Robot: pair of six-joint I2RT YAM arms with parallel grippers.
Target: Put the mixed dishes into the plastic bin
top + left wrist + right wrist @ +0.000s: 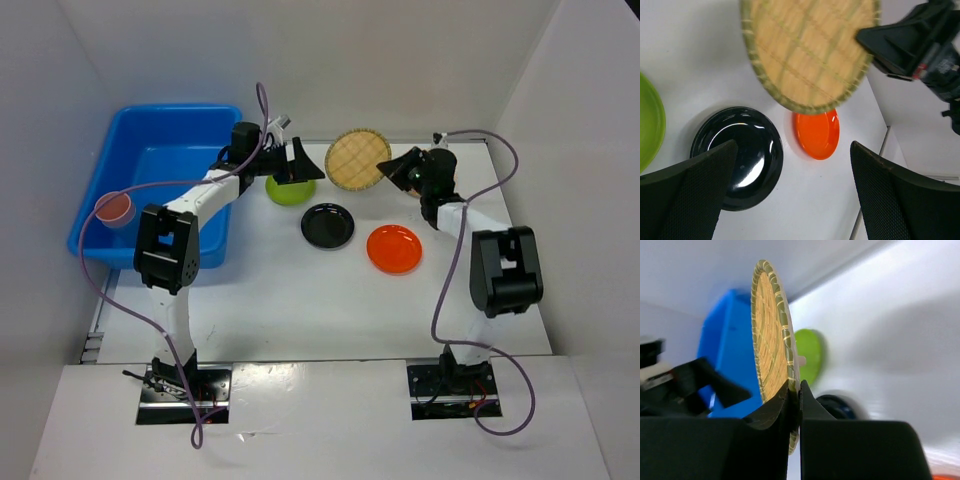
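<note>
I get bright, even overhead light on the white surface [300,290], with only soft, short shadows beside the plates. In my left wrist view the black plate [747,165] carries white glare patches. In the right wrist view everything behind the woven plate [771,340] is blurred, and the right tool [796,386] reads near-black.

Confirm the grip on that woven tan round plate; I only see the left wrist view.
Observer: The right wrist view shows the right pincer shut on the rim of the woven tan round plate.
Operator: Locate the bin.
Observer: The large blue plastic bin sits at the far left of the table.
Operator: Report its contents.
Observer: A salmon-pink cup shows at its near left corner; the left arm hides part of the floor.
</note>
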